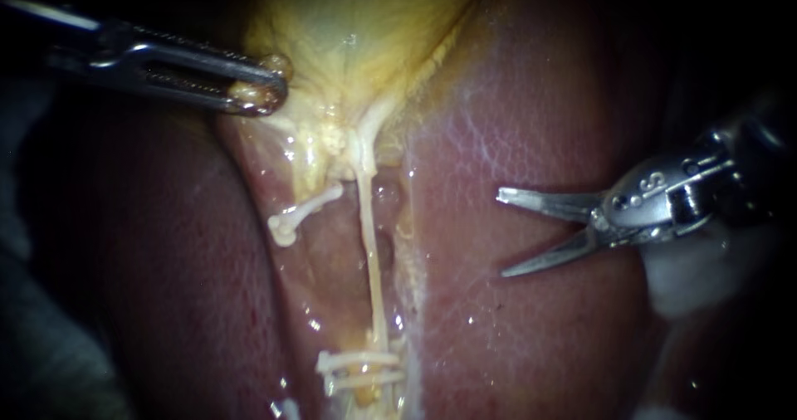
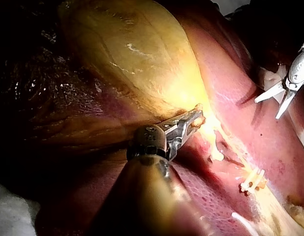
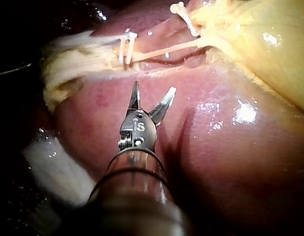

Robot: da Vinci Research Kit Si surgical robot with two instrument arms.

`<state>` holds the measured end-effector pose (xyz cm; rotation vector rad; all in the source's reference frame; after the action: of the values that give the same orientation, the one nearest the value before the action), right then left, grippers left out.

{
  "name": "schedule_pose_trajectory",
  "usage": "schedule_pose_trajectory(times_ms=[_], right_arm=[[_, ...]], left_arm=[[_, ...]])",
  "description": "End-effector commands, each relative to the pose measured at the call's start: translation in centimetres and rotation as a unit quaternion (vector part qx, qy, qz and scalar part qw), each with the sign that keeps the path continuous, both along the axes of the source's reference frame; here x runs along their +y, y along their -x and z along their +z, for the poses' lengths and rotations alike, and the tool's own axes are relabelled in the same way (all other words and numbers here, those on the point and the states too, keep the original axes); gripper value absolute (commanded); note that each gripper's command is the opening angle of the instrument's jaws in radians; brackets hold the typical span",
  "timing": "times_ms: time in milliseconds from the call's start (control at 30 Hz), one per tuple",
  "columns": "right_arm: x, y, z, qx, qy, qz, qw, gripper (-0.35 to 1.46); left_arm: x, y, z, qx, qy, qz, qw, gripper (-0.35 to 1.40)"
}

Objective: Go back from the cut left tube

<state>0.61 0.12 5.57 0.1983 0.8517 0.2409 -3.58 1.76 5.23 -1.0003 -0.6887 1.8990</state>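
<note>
The cut left tube point(image 1: 309, 208) hangs as a short pale stump from the yellow gallbladder point(image 1: 357, 30), with a white clip point(image 1: 284, 227) at its free end. Beside it the right tube point(image 1: 371, 254) runs whole down to white clips point(image 1: 359, 368). My right instrument point(image 1: 501, 233) lies over the liver, well right of both tubes, its thin blades open and empty. It also shows in its wrist view point(image 3: 153, 93), short of the clips point(image 3: 126, 49). My left instrument point(image 1: 259, 94) is shut on the gallbladder's lower edge, seen again in its wrist view point(image 2: 194, 118).
Dark red liver point(image 1: 531, 138) surrounds the bed where the tubes lie. White gauze point(image 1: 689, 279) sits under my right instrument's shaft, also in the right wrist view point(image 3: 53, 167). Another small white piece point(image 1: 286, 407) shows at the lower edge below the stump.
</note>
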Motion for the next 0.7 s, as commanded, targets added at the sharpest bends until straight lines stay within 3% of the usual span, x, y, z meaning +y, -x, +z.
schedule_pose_trajectory(times_ms=[33, 400, 700], right_arm=[[0.00, 0.00, 0.00, 0.001, 0.000, -0.001, 1.0000, 1.45], [0.00, 0.00, 0.00, 0.001, 0.000, -0.001, 1.0000, 1.45], [0.00, 0.01, 0.00, 0.001, 0.000, -0.001, 1.0000, 1.45]], left_arm=[[-0.01, 0.02, 0.03, 0.001, 0.002, -0.001, 1.0000, -0.35], [-0.04, 0.28, 0.46, -0.003, 0.005, 0.004, 1.0000, -0.35], [-0.03, 0.25, 0.50, -0.003, 0.002, 0.005, 1.0000, -0.35]])
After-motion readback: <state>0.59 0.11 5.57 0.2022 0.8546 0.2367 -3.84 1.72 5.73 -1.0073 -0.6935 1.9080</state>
